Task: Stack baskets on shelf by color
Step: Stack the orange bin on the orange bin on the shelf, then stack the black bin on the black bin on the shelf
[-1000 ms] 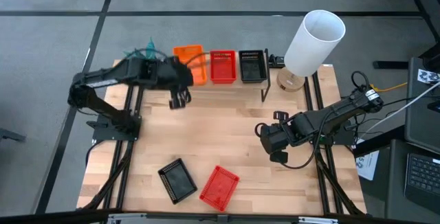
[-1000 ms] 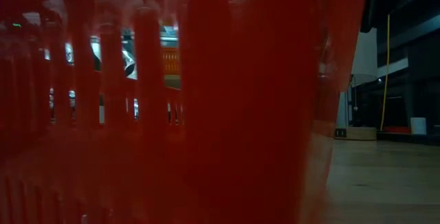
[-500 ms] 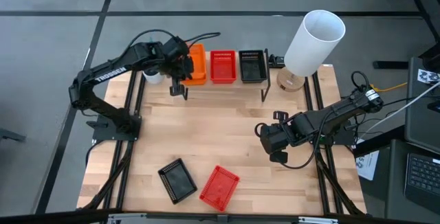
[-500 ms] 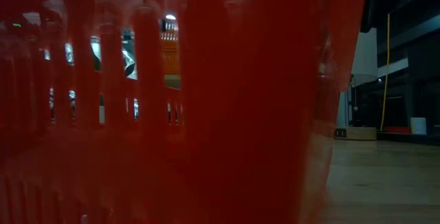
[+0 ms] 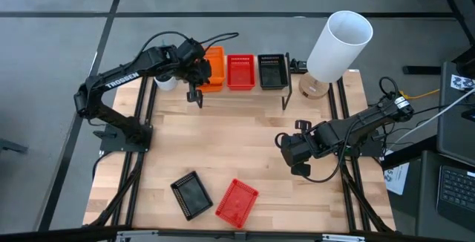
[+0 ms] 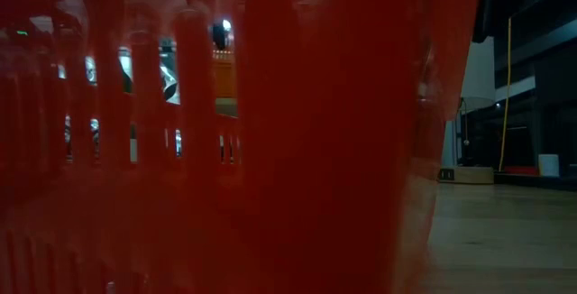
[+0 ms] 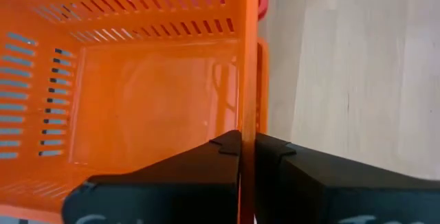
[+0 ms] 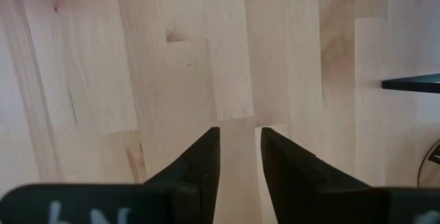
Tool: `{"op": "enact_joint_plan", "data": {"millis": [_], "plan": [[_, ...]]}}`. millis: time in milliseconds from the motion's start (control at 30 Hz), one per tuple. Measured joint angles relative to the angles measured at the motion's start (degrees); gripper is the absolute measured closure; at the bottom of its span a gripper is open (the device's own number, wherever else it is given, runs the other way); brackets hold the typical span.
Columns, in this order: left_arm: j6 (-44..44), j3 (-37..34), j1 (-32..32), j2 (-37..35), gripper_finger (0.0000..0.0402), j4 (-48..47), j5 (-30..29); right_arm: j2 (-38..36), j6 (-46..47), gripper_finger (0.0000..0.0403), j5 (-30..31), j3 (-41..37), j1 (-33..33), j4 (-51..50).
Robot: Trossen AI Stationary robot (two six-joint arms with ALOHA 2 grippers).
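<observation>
Orange baskets (image 5: 214, 67) sit at the shelf's (image 5: 245, 93) left end, with red baskets (image 5: 240, 71) in its middle and black ones (image 5: 272, 71) at its right end. My left gripper (image 5: 197, 79) hangs over the orange ones and is shut on the top orange basket (image 7: 151, 93). A lone black basket (image 5: 191, 194) and a lone red basket (image 5: 237, 202) lie flat near the table's near edge. My right gripper (image 5: 285, 148) is open over bare wood (image 8: 237, 80) at right of centre. My left gripper pinches the top orange basket's plain front wall, one finger (image 7: 223, 152) inside the basket and one (image 7: 275, 152) outside. The fingers come from above, pointing down. A second orange rim (image 7: 262, 93) shows just outside the held wall.
A tall white cylinder (image 5: 338, 45) on a round wooden base (image 5: 313, 86) stands at the far right corner beside the shelf. The red basket's wall (image 6: 270, 150) fills almost all of the low view. Bare tabletop (image 5: 237, 142) lies between the shelf and the two loose baskets.
My left arm has swung toward the table's far edge, bringing its gripper from over the tabletop just in front of the shelf to the orange baskets at the shelf's left end. In the last half second it has barely moved.
</observation>
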Motion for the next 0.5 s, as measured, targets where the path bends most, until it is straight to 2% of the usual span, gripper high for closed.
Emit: {"op": "enact_joint_plan", "data": {"millis": [367,500], "plan": [[-0.89,-0.04,-0.08,0.00,0.0312,-1.99,-0.02,0.00,-0.02,0.0298,0.00,0.00,-0.01,0.00],[-5.96,-0.07,-1.34,-0.52,0.0296,-1.65,2.82,0.00,-0.03,0.0298,-0.01,0.00,0.00,0.00]]}}
